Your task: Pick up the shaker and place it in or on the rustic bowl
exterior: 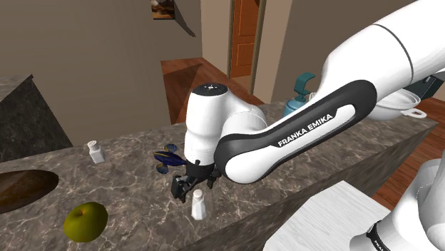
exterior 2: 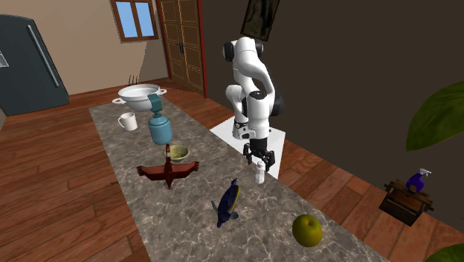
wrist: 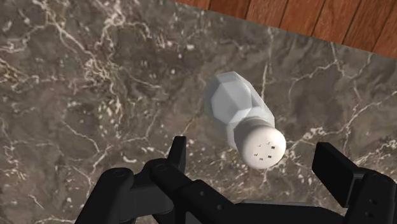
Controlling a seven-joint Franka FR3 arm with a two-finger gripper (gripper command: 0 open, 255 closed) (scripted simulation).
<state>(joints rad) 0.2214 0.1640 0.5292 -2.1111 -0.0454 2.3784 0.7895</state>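
Observation:
A white shaker (wrist: 236, 105) with a faceted body and a holed cap stands upright on the marble counter (wrist: 83, 83), close to its edge. My black gripper (wrist: 254, 167) hangs open right above it; the fingers (wrist: 179, 154) stand wide on either side of the cap and do not touch it. In the shoulder view the gripper (exterior: 188, 187) is just over the shaker (exterior: 199, 205). From the second exterior view the gripper (exterior 2: 259, 157) is above the shaker (exterior 2: 259, 176), and a small pale-green bowl (exterior 2: 179, 154) sits further across the counter.
A brown bird figure (exterior 2: 169, 173) lies beside the bowl, and a blue fish figure (exterior 2: 227, 202) and a green apple (exterior 2: 306, 230) are nearby. A teal jug (exterior 2: 159, 126), mug (exterior 2: 128, 121) and white colander (exterior 2: 139, 93) stand further along. Another small shaker (exterior: 95, 151) and a dark round hollow (exterior: 21, 189) lie at the shoulder view's left.

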